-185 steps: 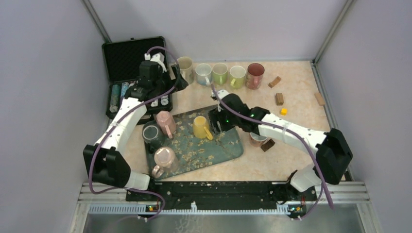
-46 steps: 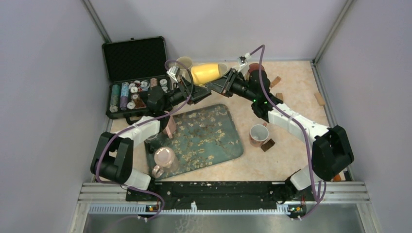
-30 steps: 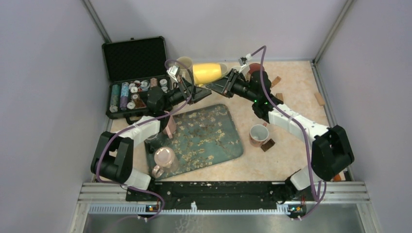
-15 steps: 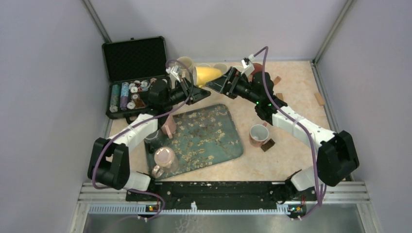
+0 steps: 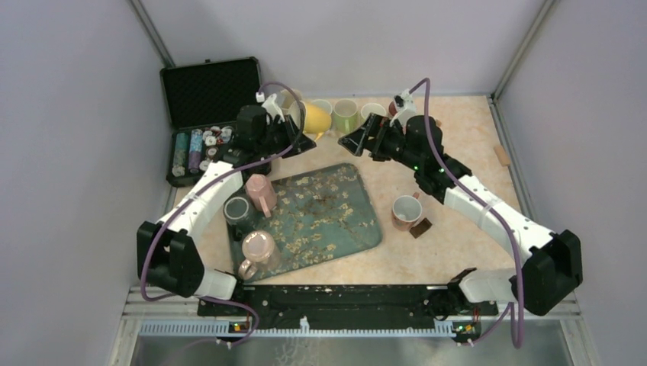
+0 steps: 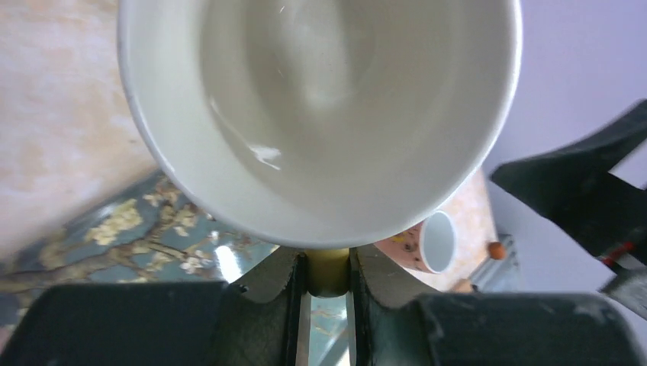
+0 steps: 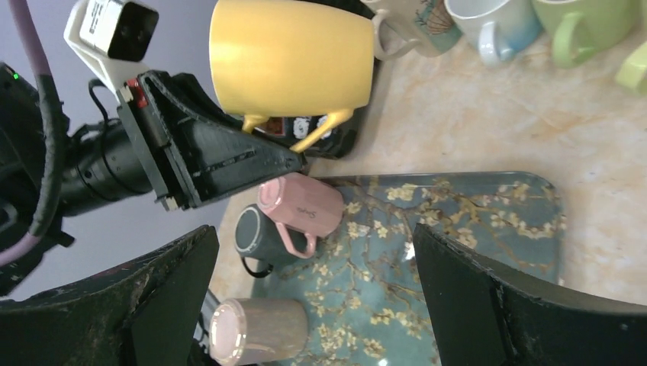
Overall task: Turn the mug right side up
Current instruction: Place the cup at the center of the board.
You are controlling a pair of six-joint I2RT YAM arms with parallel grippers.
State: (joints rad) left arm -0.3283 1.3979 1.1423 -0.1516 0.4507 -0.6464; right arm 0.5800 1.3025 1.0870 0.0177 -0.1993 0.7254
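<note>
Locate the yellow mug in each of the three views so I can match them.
Top external: yellow mug at upper centre, held by the left gripper.
Left wrist: mug fills the upper frame, white inside facing the camera, handle pinched below.
Right wrist: mug at top centre, handle pointing down in the picture.
Shared landmark: the floral tray, below the mug in every view.

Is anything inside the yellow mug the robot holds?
Nothing: the left wrist view looks straight into the yellow mug and shows a shiny white, bare inside. Only its upper rim is cut off by the picture's edge. The left gripper pinches its handle.
</note>
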